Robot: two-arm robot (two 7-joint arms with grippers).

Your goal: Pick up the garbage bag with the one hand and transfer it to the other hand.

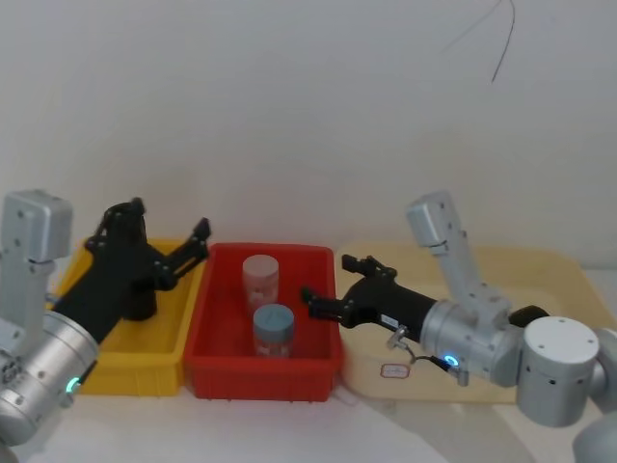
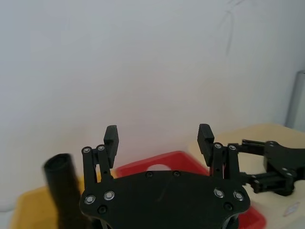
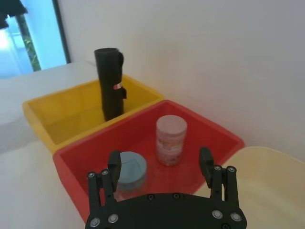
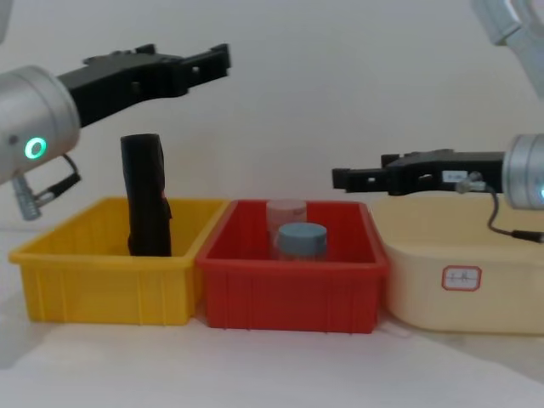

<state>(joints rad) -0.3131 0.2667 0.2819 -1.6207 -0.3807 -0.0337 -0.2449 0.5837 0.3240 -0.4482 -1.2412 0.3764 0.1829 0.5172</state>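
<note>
Chest view: left gripper (image 4: pixel 217 61) hangs wide open and empty above the garbage bag (image 4: pixel 146 195), which stands in the yellow bin (image 4: pixel 102 289). Right gripper (image 4: pixel 342 178), open too, is over the edge of the red bin (image 4: pixel 289 293).

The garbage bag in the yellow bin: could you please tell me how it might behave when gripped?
The garbage bag stands tall and narrow in the yellow bin, so a sideways nudge would probably tip it. Being round, it would likely roll once down. Its plastic may be slick.
</note>
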